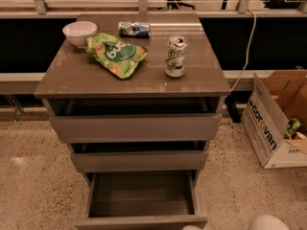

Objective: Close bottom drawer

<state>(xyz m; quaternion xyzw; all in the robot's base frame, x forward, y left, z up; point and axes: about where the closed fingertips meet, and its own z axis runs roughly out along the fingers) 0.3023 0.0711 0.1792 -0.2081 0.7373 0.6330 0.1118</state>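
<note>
Well, the bottom drawer point(140, 221), a flat grey-brown one with no handle, was pulled out far toward the camera. It sat lowest of 3 drawers in the grey-brown cabinet point(72, 83). It was not closed yet.

A small pale bit at the very bottom edge, just by the right end of the drawer's front, looked like the gripper point(192, 227). It was closed, but I could not tell if it held anything. A white round part of the robot arm point(266, 222) poked in further right.

What could go wrong? I think a push on 1 corner could twist the drawer and make it stick. A push that was too hard could shake the cabinet and knock over the tall silver and green drink can point(175, 56) on top. A push that landed too high could hit the middle drawer point(139, 161) and shut the wrong one.

Inside, the bottom drawer was a bare dark-grey box. The middle drawer and the big top drawer point(136, 127) were each open a crack, too dark to see in. The round white bowl point(79, 32) sat by the soft green snack bag point(116, 53); I could see nothing in the bowl. The brown cardboard box point(263, 123) on the floor held a small green thing point(292, 127).
</note>
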